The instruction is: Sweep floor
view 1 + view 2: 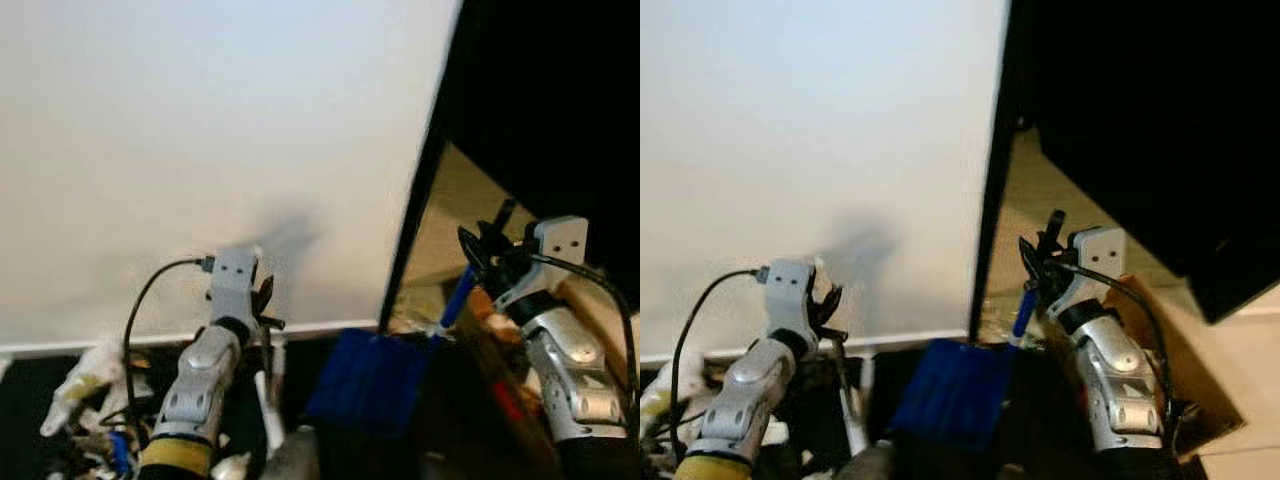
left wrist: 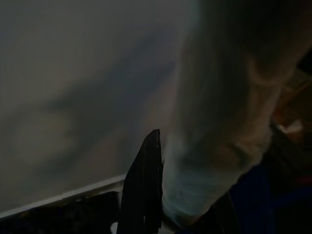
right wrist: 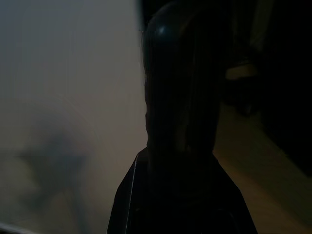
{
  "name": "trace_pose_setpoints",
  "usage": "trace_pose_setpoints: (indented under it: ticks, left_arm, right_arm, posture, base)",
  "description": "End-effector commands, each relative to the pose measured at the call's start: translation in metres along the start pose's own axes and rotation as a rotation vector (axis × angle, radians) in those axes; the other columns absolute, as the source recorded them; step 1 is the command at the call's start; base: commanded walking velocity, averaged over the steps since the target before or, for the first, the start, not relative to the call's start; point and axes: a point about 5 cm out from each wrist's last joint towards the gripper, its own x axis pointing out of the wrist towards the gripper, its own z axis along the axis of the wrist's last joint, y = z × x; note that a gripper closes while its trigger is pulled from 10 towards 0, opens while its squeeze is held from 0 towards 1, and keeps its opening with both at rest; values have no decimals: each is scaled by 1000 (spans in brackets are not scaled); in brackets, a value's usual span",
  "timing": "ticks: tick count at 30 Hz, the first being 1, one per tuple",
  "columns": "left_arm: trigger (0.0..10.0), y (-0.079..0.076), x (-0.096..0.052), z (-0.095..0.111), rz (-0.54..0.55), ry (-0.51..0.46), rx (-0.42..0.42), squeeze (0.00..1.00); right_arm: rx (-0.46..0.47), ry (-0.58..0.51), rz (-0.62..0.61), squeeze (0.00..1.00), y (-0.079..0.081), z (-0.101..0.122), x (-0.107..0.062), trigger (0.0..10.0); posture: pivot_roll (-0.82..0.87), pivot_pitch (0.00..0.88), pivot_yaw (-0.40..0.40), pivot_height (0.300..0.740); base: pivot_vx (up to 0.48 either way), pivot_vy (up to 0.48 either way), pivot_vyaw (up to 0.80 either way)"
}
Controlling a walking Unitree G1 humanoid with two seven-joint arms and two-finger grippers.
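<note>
The right gripper (image 1: 1040,262) pinches the blue handle of the dustpan (image 1: 950,390), which hangs low between the arms, while the left gripper (image 1: 262,298) grips the white broom stick (image 1: 268,400), so both should be lowered together toward the floor.

a plain off-white wall (image 1: 200,130) carries a soft grey shadow (image 1: 285,235) and ends in a white baseboard strip (image 1: 300,328). beside it the tall door edge (image 1: 420,170) is black, opening on tan wooden floor (image 1: 460,200). the blue ribbed plastic dustpan (image 1: 365,380) has a brighter blue handle (image 1: 457,296). both arms are silver with black cables; the left arm (image 1: 200,385) wears a mustard-yellow band (image 1: 175,458), and the right arm (image 1: 1115,375) is the same grey metal. a white stick (image 1: 268,400) stands over dark, cluttered ground. a red streak (image 1: 508,400) crosses brown cardboard (image 1: 1160,320).
</note>
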Motion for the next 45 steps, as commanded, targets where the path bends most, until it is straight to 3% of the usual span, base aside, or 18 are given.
trace_pose_setpoints:
  ticks: [1, 9, 13, 23, 25, 31, 37, 45]
  left_arm:
    - [10000, 4, -1, 2, 12, -18, 2, 0]
    - [10000, 8, -2, 1, 27, -17, -1, 0]
    - [10000, 7, -3, 1, 27, -22, -10, 0]
    - [10000, 6, 0, 3, 9, -29, -7, 0]
    - [10000, 5, 2, 5, -31, -28, 8, 0]
    - [10000, -6, 5, 17, -169, -55, 28, 0]
    - [10000, 1, 9, 27, -152, -76, 47, 0]
    - [10000, 8, -1, 25, -150, -61, 60, 0]
  right_arm:
    - [3, -14, -2, 0, 0, 3, -1, 10000]
    - [11, 2, 75, 0, 7, 6, -2, 10000]
    - [-104, 24, 52, 0, -9, 12, -13, 10000]
    - [-148, 112, -70, 0, -36, -6, -41, 10000]
    - [-194, 129, -122, 0, -46, -11, -46, 10000]
    - [-244, 156, -93, 0, -39, -22, -39, 10000]
    - [-283, 179, -43, 0, -27, -37, -26, 10000]
    - [-334, 166, 24, 0, -15, -44, -8, 10000]
  posture:
    - [116, 132, 21, 740]
    - [118, 135, 17, 740]
    - [115, 141, 12, 740]
    - [99, 159, 26, 740]
    - [97, 167, 37, 740]
    - [113, 179, 66, 740]
    - [145, 187, 83, 740]
    - [187, 207, 96, 740]
  base:
    - [0, 0, 0]
    - [0, 0, 0]
    - [0, 0, 0]
    - [0, 0, 0]
    - [0, 0, 0]
    - [0, 0, 0]
    - [0, 0, 0]
    - [0, 0, 0]
